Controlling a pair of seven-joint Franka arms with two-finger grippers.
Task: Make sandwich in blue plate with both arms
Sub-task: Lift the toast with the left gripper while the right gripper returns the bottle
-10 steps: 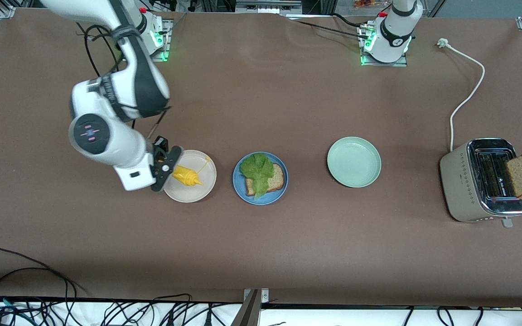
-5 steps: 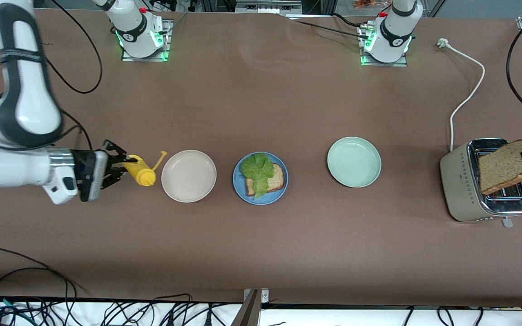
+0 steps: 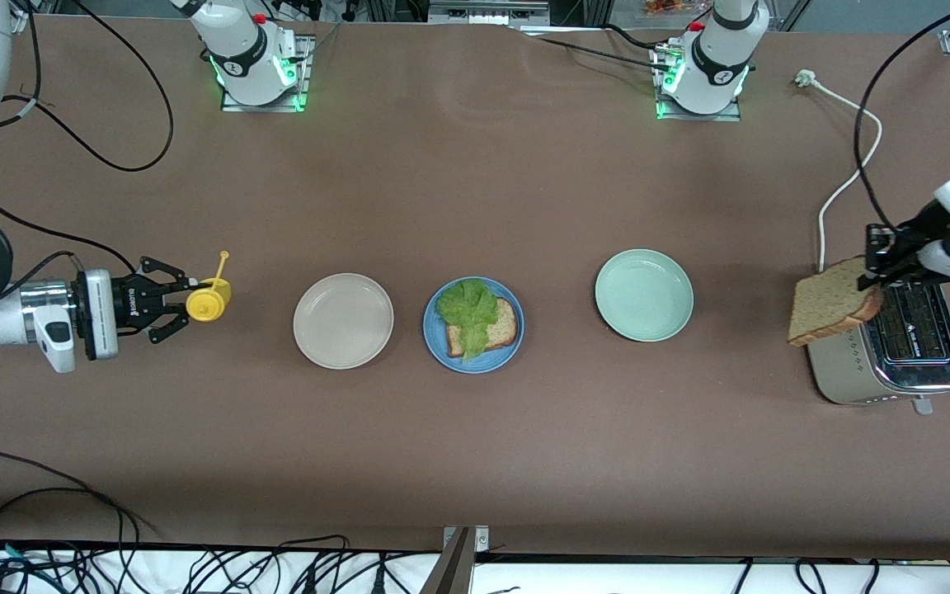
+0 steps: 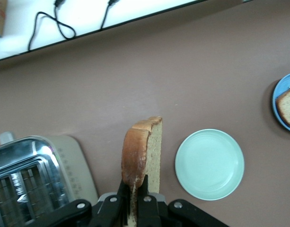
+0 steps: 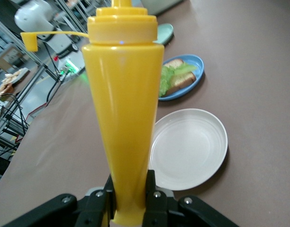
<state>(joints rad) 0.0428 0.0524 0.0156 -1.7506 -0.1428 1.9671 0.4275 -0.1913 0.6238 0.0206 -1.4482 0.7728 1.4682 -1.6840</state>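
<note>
The blue plate (image 3: 475, 367) holds one brown bread slice (image 3: 501, 328) with a green lettuce leaf (image 3: 468, 307) on it. My left gripper (image 3: 875, 268) is shut on a second brown bread slice (image 3: 831, 312) and holds it in the air over the toaster's edge toward the pale green plate. The left wrist view shows the fingers clamping that slice (image 4: 144, 151) by its crust. My right gripper (image 3: 174, 307) is shut on a yellow squeeze bottle (image 3: 209, 302), upright, over the table beside the beige plate toward the right arm's end. The bottle (image 5: 123, 109) fills the right wrist view.
A beige plate (image 3: 343, 356) lies beside the blue plate, and a pale green plate (image 3: 644, 330) lies between the blue plate and a silver toaster (image 3: 887, 363). The toaster's white cord (image 3: 850, 177) runs toward the left arm's base. Cables hang along the table's near edge.
My right gripper carried the yellow bottle off the beige plate toward the right arm's end and stood it upright. My left gripper moved the bread slice from over the toaster toward the green plate.
</note>
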